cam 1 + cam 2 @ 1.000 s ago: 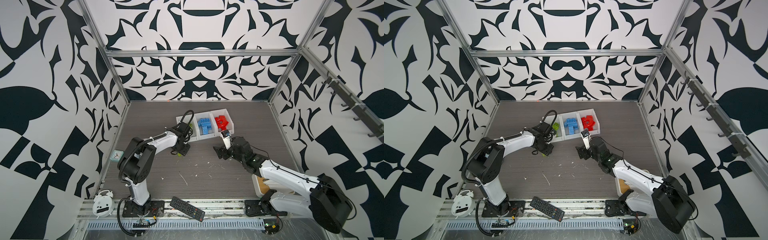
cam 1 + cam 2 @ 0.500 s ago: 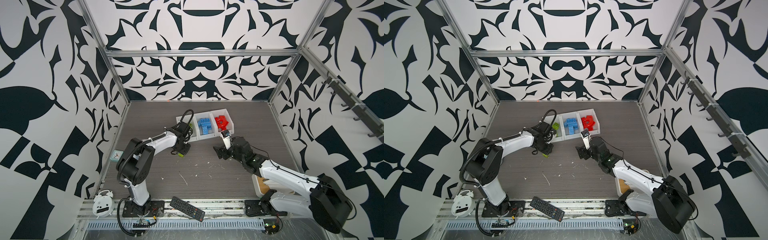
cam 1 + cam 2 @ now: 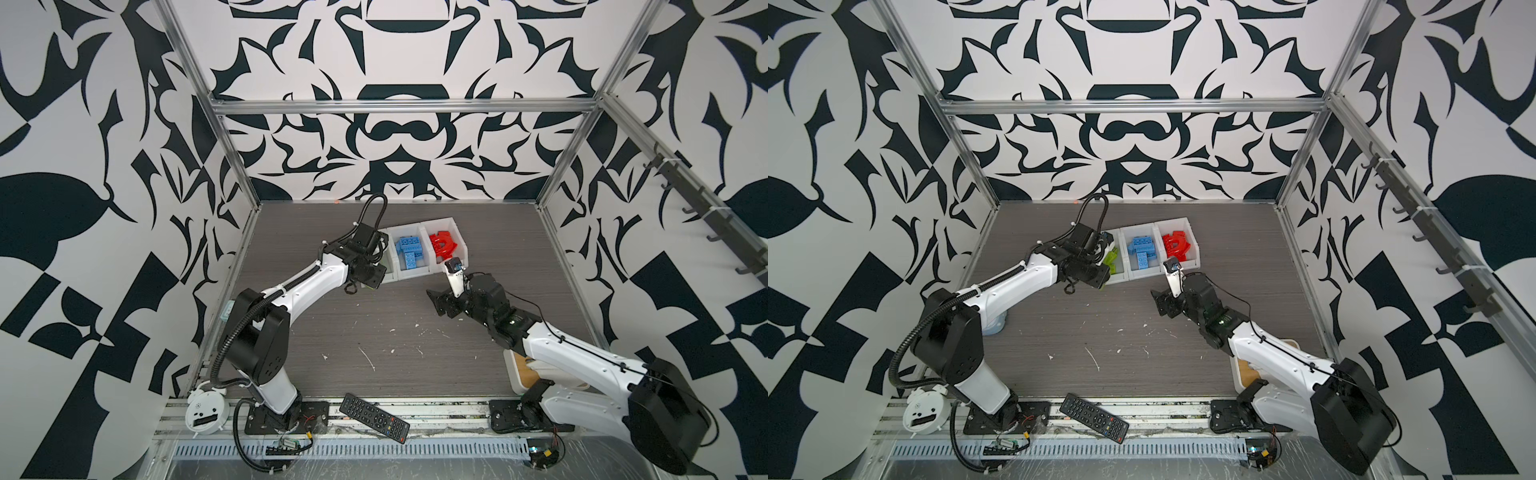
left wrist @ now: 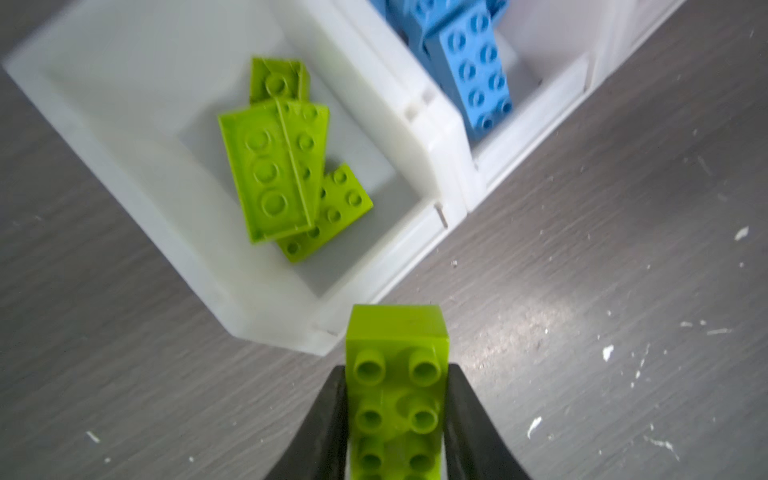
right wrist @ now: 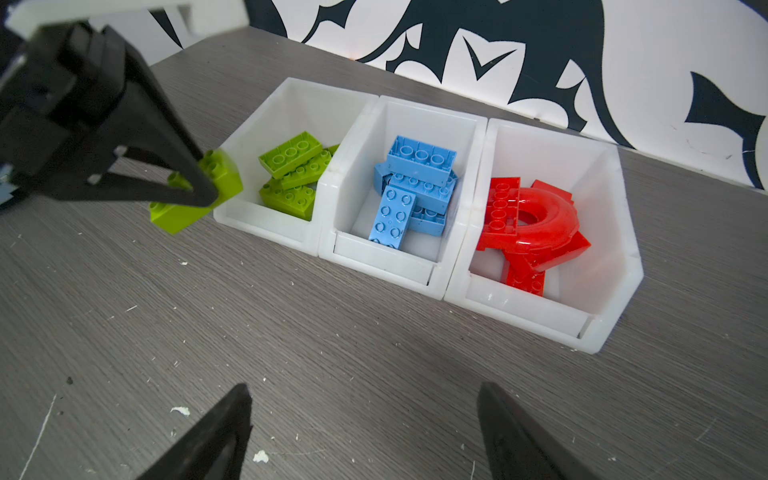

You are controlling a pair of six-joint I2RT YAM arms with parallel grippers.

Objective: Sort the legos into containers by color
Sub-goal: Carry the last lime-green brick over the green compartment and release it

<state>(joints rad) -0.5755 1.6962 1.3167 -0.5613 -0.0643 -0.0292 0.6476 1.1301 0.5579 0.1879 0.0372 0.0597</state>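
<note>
The left gripper point(image 4: 397, 372) clenches a lime green studded plastic brick point(image 4: 397, 328) just in front of the green end of the row of 3 joined white plastic bins point(image 5: 386, 259). Lift clear of that rim, then release. The right gripper point(image 5: 363, 390) hangs released before the bins.

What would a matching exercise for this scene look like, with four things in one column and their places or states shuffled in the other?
Things
1. separate green brick
2. blue bricks
3. red pieces
4. right gripper

Places or states
A. open, holding nothing
B. in the middle bin
C. clamped in the left gripper
D. in the end bin nearest the right arm

Pairs: 1-C, 2-B, 3-D, 4-A
</note>
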